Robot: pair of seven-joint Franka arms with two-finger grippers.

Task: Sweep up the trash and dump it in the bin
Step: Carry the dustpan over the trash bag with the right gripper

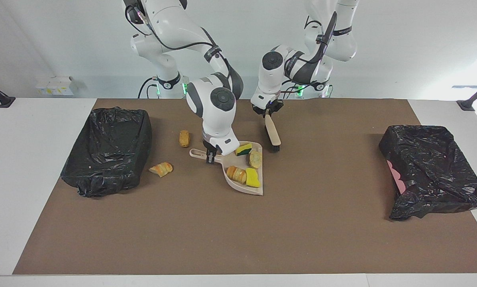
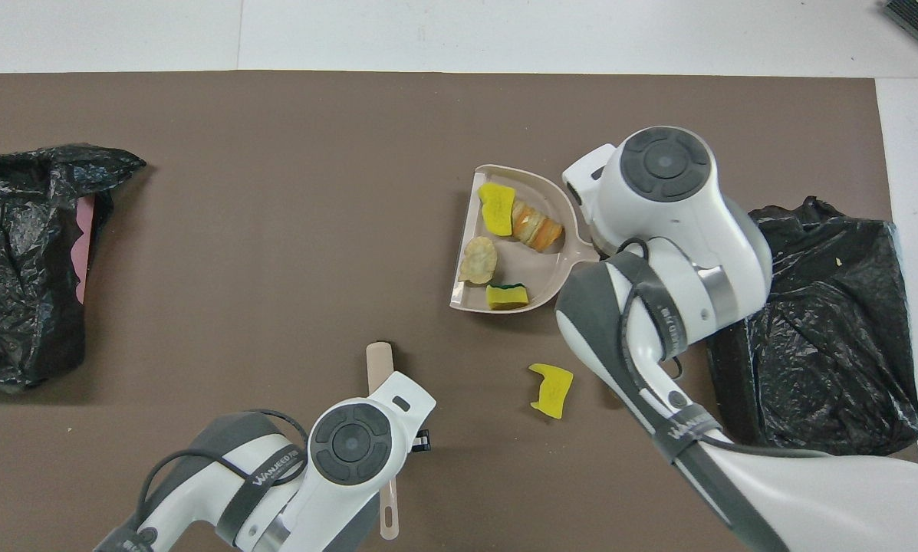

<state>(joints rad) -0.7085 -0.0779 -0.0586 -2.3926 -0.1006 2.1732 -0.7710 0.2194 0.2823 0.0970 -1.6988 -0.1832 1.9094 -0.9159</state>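
Observation:
My right gripper point(image 1: 210, 156) is shut on the handle of the beige dustpan point(image 1: 258, 190) point(image 2: 470, 301), mid-table. The pan holds several pieces of trash: two yellow chunks point(image 1: 253, 178) point(image 1: 244, 149) and two bread-like lumps point(image 1: 237, 174) point(image 1: 256, 158). Loose trash lies on the mat: a tan lump point(image 1: 184, 138), a croissant-like piece point(image 1: 161, 169) and a yellow chunk point(image 2: 551, 389). The black-lined bin point(image 1: 106, 151) point(image 2: 811, 330) stands at the right arm's end. My left gripper point(image 1: 267, 113) is at the handle end of the beige brush point(image 1: 273, 134) point(image 2: 380, 364), nearer the robots than the pan.
A second black-bagged bin point(image 1: 433, 171) point(image 2: 21, 261) with a pink patch stands at the left arm's end. A brown mat point(image 1: 238, 239) covers the table. In the overhead view the right arm hides the two loose bread pieces.

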